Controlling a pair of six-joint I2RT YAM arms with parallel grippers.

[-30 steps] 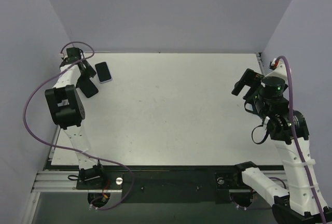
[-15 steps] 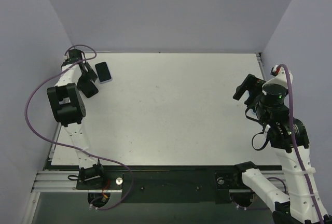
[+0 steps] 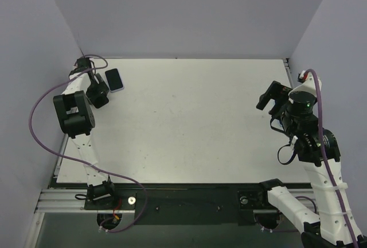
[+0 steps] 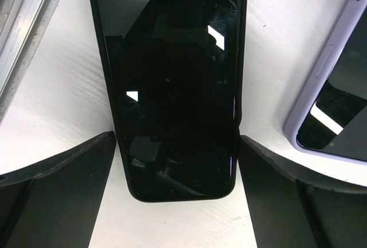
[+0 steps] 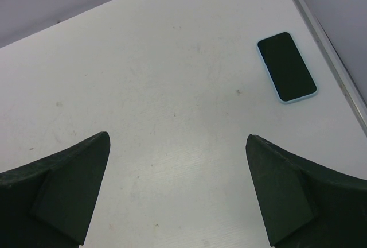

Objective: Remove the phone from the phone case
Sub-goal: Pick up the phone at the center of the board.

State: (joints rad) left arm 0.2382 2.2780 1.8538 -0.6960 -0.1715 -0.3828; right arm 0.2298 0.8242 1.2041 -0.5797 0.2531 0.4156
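Note:
A black phone in a black case (image 4: 172, 81) lies flat on the white table. My left gripper (image 4: 176, 138) is open, and its fingers (image 4: 69, 173) stand on either side of the phone's near end, close to its edges. In the top view that gripper (image 3: 98, 94) is at the far left corner and hides the black phone. A phone in a lavender case (image 3: 114, 80) lies just right of it and also shows in the left wrist view (image 4: 338, 104). My right gripper (image 3: 269, 96) is open and empty above the table's right side (image 5: 178, 138).
A phone in a light blue case (image 5: 286, 67) lies near the table's edge rail (image 5: 330, 47) in the right wrist view. The left edge rail (image 4: 23, 24) runs close beside the black phone. Purple walls enclose the table on three sides.
The left gripper has come down toward the table, still open. The right arm has barely moved.

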